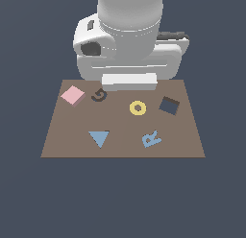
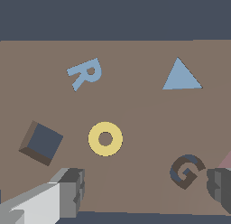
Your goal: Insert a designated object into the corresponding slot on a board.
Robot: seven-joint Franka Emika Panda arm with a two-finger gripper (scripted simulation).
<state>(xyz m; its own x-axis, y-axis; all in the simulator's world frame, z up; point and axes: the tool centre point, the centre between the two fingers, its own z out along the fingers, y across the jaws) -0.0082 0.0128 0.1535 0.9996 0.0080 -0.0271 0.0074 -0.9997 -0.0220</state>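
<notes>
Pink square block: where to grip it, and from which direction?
Come straight down on the pink square block; it lies flat on the board, turned diamond-wise. Close the fingers on two opposite straight edges, wrist rotated to match. The spiral shape close beside it is an empty slot, so it isn't in the way.

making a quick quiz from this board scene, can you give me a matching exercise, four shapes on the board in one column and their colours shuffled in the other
Things:
1. square block
2. ring
3. triangle
4. spiral G shape

Colours:
A. yellow
B. dark, near black
C. pink
D. light blue

Pairs: 1-C, 2-A, 3-D, 4-B

The first three lie on the brown board; the G shape is an empty slot in it. The square slot at the exterior view's right is empty, and the pink block sits at the far corner on that view's left.
</notes>
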